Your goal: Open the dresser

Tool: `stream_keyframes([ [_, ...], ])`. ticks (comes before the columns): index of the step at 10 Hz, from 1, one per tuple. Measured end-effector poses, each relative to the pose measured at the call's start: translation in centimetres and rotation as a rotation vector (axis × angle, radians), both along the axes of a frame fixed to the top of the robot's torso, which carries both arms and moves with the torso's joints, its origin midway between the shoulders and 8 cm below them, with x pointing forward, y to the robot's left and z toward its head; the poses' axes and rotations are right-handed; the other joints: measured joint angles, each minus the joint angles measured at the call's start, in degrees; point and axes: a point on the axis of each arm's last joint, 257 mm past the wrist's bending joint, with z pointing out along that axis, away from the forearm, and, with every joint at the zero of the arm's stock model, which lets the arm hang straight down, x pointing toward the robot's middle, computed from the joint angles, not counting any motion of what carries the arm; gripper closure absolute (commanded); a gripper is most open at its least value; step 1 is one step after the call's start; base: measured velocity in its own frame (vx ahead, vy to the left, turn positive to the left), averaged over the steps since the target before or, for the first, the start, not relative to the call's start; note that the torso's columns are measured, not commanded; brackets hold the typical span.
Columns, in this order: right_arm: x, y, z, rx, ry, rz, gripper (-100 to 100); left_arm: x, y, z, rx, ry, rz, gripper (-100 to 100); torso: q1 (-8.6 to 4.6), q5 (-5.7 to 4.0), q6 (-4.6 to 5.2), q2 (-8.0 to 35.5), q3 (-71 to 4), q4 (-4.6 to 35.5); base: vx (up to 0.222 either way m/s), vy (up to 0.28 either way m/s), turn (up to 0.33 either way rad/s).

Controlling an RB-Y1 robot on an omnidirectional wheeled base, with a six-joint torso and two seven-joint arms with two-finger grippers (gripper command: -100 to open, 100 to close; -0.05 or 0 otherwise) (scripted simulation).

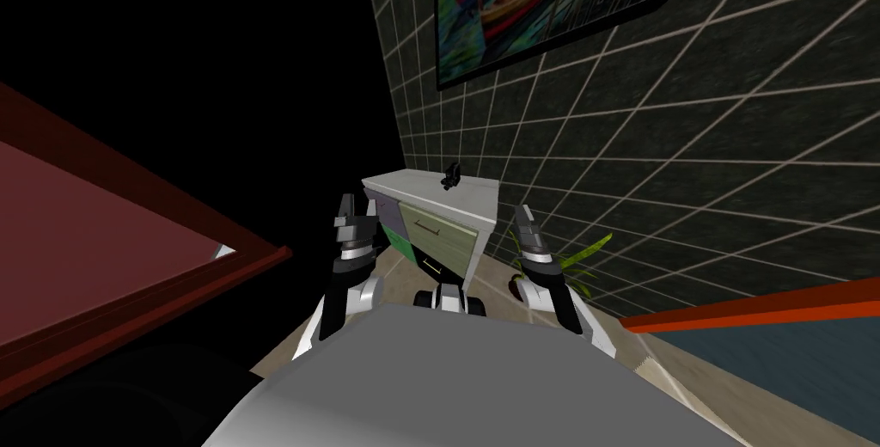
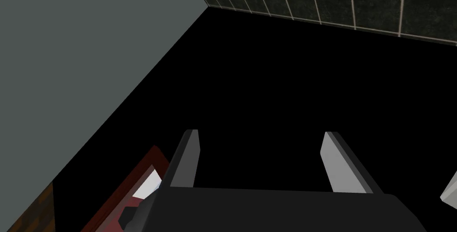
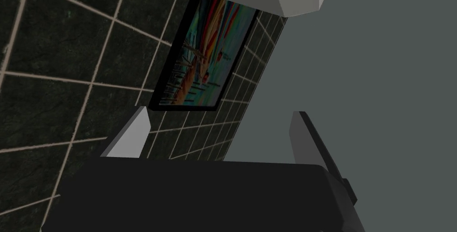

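Reaching risk: both grippers hang short of the dresser [image 1: 430, 210], so an arm pushed forward from here would probably miss the handles or knock the dresser's front edge; bringing the base closer looks like the first need
Aiming risk: both hands point upward instead of at the dresser's front, so a grasp would have to be steered from the head view, where the handle [image 1: 427, 227] on the pale green drawer [image 1: 447, 240] is thin and small; the fingers could well close on nothing
Clutter risk: a small dark object [image 1: 450, 177] sits on the dresser's white top, and a plant [image 1: 563, 261] stands just beside the dresser's right side; a wide swing of the right arm could brush the leaves, and a reach that goes too high could knock the object off
Dresser: it stands ahead against the dark tiled wall [image 1: 687, 167], with its drawer fronts in different colours, and every drawer looks closed
Left gripper [image 1: 346, 203] [image 2: 261, 135]: fingers spread wide with nothing between them; it sits in front of the dresser's left corner and clear of it
Right gripper [image 1: 522, 214] [image 3: 221, 113]: fingers spread wide and empty; it sits off the dresser's right side, over the plant, not touching the dresser
Step in hand: I judge this to be the approach, with no handle taken yet and the opening not begun
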Motion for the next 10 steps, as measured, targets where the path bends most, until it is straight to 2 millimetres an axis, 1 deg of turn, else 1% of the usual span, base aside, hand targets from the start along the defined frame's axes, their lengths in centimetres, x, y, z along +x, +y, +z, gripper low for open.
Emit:
stream_keyframes([
  [2,0.0,0.0,0.0,-0.001,0.0,-0.001,-100,0.0,0.0,0.0,0.0,0.0,0.0,0,0.33,0.11,0.02,-0.06,-0.04,-0.02,0.001,0.002,-0.007],
  [6,0.0,0.0,0.0,-0.001,0.0,0.0,-100,0.0,0.0,0.0,0.0,0.0,0.0,0,0.3,0.1,0.01,-0.07,-0.05,-0.02,-0.001,0.01,-0.017],
  [8,0.3,-0.3,-0.6,-0.02,0.002,-0.044,-100,0.0,0.0,0.0,0.0,0.0,0.0,0,0.48,0.15,0.02,-0.1,-0.06,-0.03,0.014,0.09,-0.116],
  [10,0.4,-0.7,-1.3,-0.048,0.002,-0.088,-100,0.0,0.0,0.0,0.0,0.0,0.0,0,0.23,0.08,0.02,-0.09,-0.05,-0.03,0.011,0.074,-0.091],
])
